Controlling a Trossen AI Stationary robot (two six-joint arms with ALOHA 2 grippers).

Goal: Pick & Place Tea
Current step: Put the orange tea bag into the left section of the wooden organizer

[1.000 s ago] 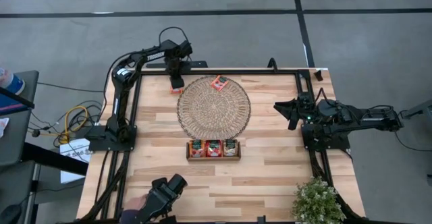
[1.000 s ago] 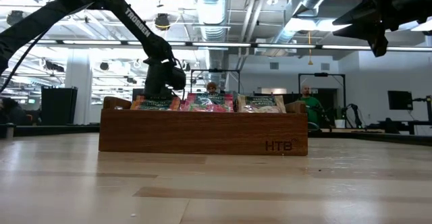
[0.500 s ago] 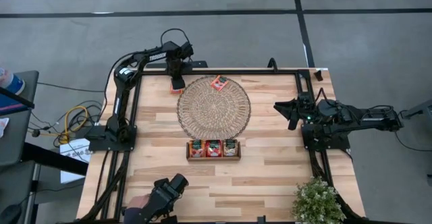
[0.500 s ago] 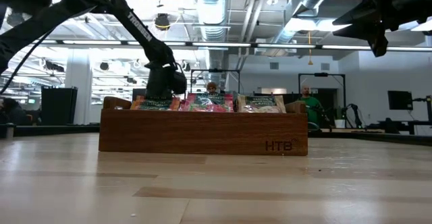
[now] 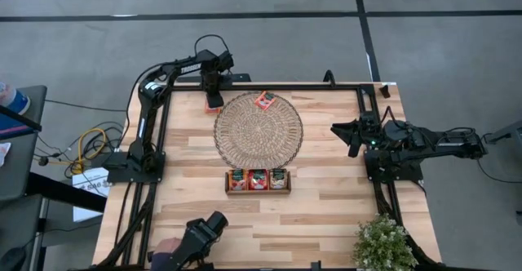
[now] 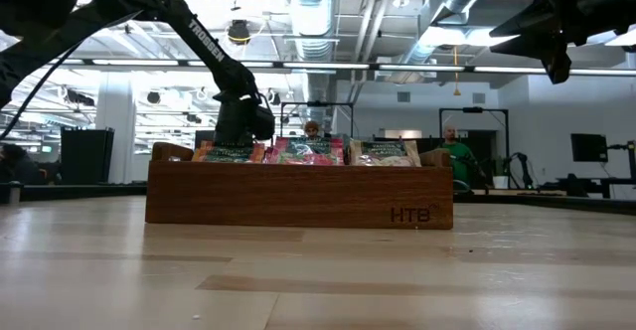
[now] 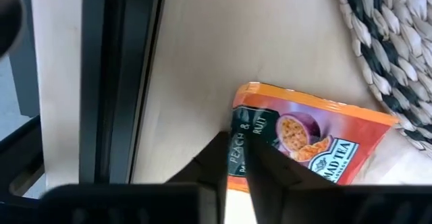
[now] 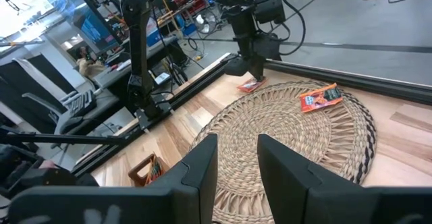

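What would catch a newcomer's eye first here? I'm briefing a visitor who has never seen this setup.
Probably the big round woven mat at mid-table, with one orange tea sachet on its far edge. Next, the left gripper down at the table's far left corner, its jaws nearly closed on another sachet lying just off the mat. In front of the mat sits a small wooden tray holding three sachets, while the right gripper waits open at the right edge.

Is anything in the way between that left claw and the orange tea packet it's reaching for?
Nothing visible. The left gripper is already at the orange tea sachet, its fingers closed on the packet's edge, on bare table beside the woven mat. The right gripper waits far off.
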